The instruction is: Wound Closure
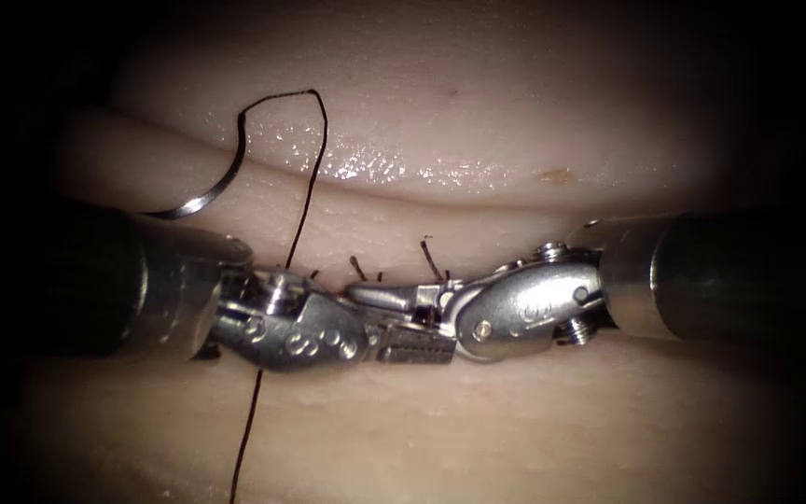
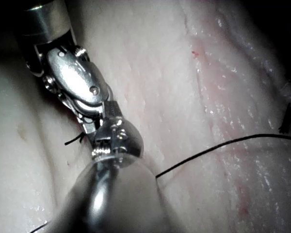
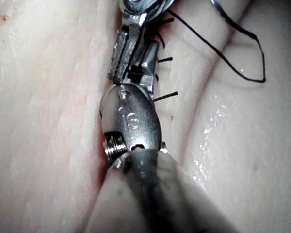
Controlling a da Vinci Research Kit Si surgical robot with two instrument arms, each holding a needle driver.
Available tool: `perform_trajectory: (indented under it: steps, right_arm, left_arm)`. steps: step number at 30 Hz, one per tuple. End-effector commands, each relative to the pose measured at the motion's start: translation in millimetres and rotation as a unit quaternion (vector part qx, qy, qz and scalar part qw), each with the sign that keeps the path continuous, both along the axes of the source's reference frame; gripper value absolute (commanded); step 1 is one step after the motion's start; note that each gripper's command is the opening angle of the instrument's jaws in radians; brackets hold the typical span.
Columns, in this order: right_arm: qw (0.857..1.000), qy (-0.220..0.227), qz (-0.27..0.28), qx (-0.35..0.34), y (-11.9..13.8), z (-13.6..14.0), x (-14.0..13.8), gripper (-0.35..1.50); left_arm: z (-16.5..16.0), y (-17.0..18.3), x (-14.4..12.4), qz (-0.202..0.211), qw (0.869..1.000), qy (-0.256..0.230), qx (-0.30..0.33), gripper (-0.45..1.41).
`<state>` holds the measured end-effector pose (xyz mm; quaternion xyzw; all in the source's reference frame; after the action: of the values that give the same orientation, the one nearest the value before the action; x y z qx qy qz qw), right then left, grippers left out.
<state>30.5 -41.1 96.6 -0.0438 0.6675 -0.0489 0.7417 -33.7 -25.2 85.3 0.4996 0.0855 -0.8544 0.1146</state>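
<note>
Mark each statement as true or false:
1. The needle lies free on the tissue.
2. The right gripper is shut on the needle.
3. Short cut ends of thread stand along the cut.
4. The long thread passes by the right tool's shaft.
1. The needle lies free on the tissue. True: it rests left of both tools, away from their tips.
2. The right gripper is shut on the needle. False: its jaws stand open over the cut, far from the needle.
3. Short cut ends stand along the cut. True.
4. The thread passes by the right tool's shaft. False: from the needle it loops up, then runs down past the left tool.
</note>
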Motion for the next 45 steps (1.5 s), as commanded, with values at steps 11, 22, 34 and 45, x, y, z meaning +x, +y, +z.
perform_trajectory:
  steps: [11,22,34,45]
  right_arm:
    - [1.000,-0.017,0.013,0.007,0.3,-0.1,-0.2,1.10]
    - [0.998,-0.035,0.039,0.034,0.3,-1.4,-3.4,1.42]
    - [0.993,-0.061,0.072,0.077,0.7,-4.0,-8.8,1.47]
    - [0.992,-0.053,0.080,0.084,0.0,-4.1,-8.4,1.48]
  left_arm:
    - [-0.1,-0.5,0.1,0.004,1.000,-0.006,0.001,-0.45]
    - [-7.7,-1.4,6.2,-0.045,0.999,-0.023,-0.007,-0.45]
    - [-11.7,-4.0,15.4,-0.099,0.994,-0.049,0.004,-0.45]
    - [-11.7,-6.9,17.3,-0.132,0.987,-0.073,0.048,-0.45]
